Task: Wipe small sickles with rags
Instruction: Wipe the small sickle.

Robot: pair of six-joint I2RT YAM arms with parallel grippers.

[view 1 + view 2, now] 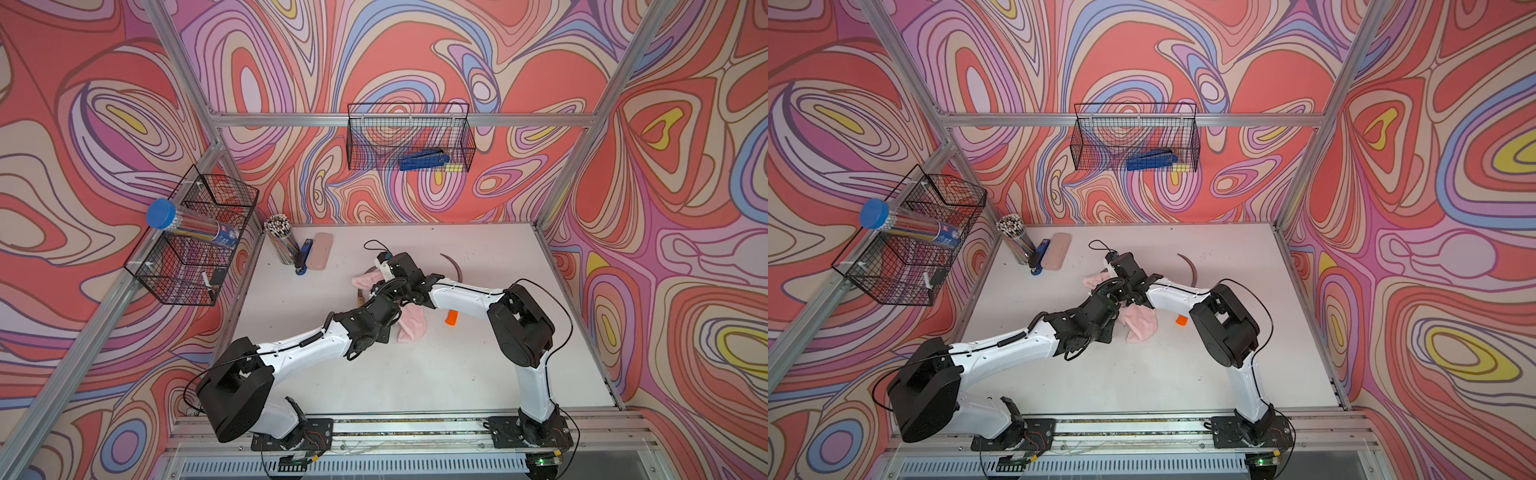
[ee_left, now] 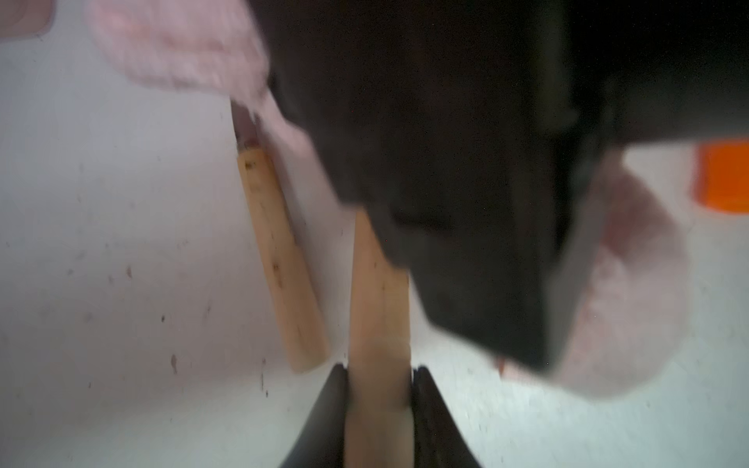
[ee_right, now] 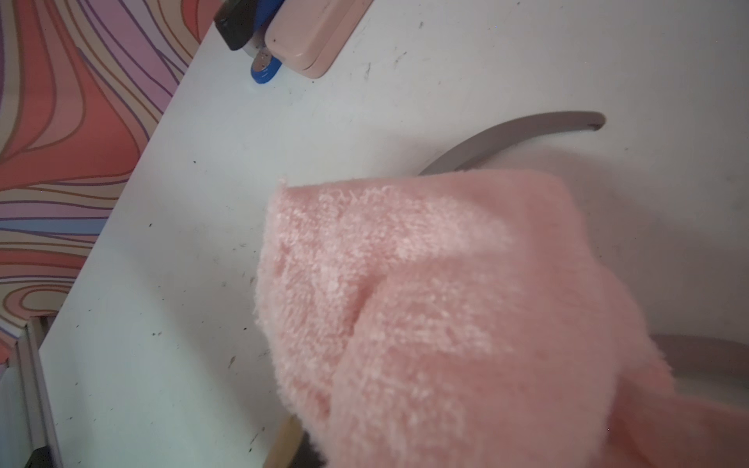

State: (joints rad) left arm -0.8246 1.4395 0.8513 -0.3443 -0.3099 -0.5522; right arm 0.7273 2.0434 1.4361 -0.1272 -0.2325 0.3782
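My left gripper (image 2: 379,372) is shut on the pale wooden handle of a small sickle (image 2: 379,304); its blade is hidden under the right arm. A second wooden-handled sickle (image 2: 279,259) lies beside it on the table, its blade under the rag. The pale pink rag (image 3: 446,304) fills the right wrist view and hides the jaws of my right gripper (image 1: 386,270), which is shut on it. In both top views the rag (image 1: 413,326) trails under both wrists at mid-table. The third sickle's orange handle (image 1: 451,317) and dark curved blade (image 1: 454,268) show on either side of the right forearm.
At the table's back left stand a cup of pencils (image 1: 282,245), a blue stapler (image 1: 302,257) and a rigid pink case (image 1: 320,251). Wire baskets hang on the left wall (image 1: 195,241) and the back wall (image 1: 409,137). The two arms cross closely at mid-table.
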